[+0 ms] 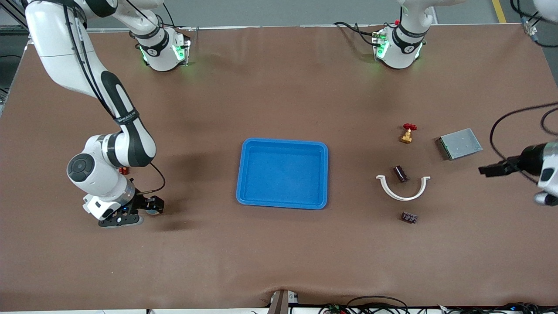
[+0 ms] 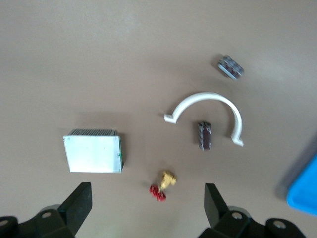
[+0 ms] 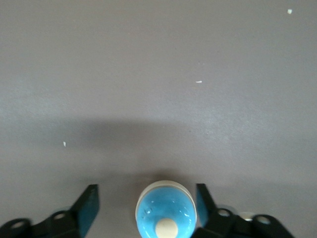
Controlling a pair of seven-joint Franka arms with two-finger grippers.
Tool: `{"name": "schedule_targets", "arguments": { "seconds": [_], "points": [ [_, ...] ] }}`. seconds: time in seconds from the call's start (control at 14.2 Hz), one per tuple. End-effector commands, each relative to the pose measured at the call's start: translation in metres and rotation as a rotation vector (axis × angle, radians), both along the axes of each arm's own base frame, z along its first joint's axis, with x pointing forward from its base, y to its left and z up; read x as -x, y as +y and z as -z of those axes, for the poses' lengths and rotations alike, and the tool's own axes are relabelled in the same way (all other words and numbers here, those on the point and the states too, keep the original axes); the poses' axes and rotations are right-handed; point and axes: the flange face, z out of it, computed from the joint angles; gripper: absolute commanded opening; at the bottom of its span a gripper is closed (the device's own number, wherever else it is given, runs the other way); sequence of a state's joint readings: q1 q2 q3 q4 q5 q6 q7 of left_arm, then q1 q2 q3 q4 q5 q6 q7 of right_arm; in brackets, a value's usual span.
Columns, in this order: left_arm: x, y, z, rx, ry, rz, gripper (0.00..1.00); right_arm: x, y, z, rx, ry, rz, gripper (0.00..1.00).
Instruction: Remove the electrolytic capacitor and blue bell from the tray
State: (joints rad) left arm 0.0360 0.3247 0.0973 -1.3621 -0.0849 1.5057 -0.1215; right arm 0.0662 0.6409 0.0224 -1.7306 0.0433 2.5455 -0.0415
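Observation:
A blue bell with a white rim and button (image 3: 166,210) sits on the brown table, between the fingers of my right gripper (image 3: 147,210). That gripper is open and low around the bell; in the front view it (image 1: 146,209) is at the right arm's end of the table. Two dark capacitors lie toward the left arm's end: one (image 1: 400,173) inside a white half-ring clamp (image 1: 403,194), the other (image 1: 409,216) nearer the front camera. Both show in the left wrist view (image 2: 204,135) (image 2: 230,66). My left gripper (image 1: 484,170) (image 2: 147,206) is open and empty, up over the table beside a metal box.
A blue tray (image 1: 240,174) stands mid-table, its corner in the left wrist view (image 2: 304,191). A grey metal box (image 1: 459,143) and a brass valve with a red handle (image 1: 407,133) lie near the capacitors. A small red thing (image 1: 124,170) is partly hidden by the right arm.

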Motion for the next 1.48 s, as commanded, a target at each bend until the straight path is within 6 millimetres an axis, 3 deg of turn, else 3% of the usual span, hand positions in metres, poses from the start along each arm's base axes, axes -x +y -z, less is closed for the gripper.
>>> {"name": "schedule_targets", "arguments": {
  "seconds": [0.0, 0.07, 0.21, 0.35, 0.63, 0.91, 1.13, 1.34, 1.41],
  "points": [
    [0.032, -0.028, -0.058, 0.024, -0.042, 0.059, 1.00, -0.005, 0.010, 0.012, -0.019, 0.011, 0.051, 0.00],
    [0.037, -0.038, -0.072, 0.024, -0.065, 0.073, 1.00, -0.004, 0.009, 0.018, -0.018, 0.016, 0.053, 0.00],
    [0.048, -0.040, -0.094, 0.018, -0.099, 0.078, 1.00, -0.004, 0.010, 0.022, -0.018, 0.011, 0.051, 0.00],
    [0.050, -0.042, -0.098, -0.016, -0.107, 0.089, 1.00, -0.004, 0.007, 0.023, -0.013, 0.007, 0.048, 0.00],
    [0.046, -0.072, -0.099, -0.033, -0.137, 0.145, 1.00, -0.002, -0.001, 0.029, -0.013, 0.010, 0.059, 0.00],
    [0.041, -0.069, -0.073, -0.022, -0.136, 0.115, 1.00, 0.003, -0.004, 0.036, -0.014, 0.026, 0.064, 0.00],
    [0.060, -0.069, -0.063, -0.027, -0.156, 0.109, 1.00, 0.007, -0.005, 0.041, -0.012, 0.039, 0.066, 0.00],
    [0.066, -0.074, -0.069, -0.030, -0.173, 0.097, 1.00, 0.005, -0.004, 0.035, -0.013, 0.033, 0.067, 0.00],
    [0.066, -0.073, -0.070, -0.032, -0.175, 0.077, 1.00, 0.002, -0.004, 0.031, -0.014, 0.029, 0.065, 0.12]
  ]
}}
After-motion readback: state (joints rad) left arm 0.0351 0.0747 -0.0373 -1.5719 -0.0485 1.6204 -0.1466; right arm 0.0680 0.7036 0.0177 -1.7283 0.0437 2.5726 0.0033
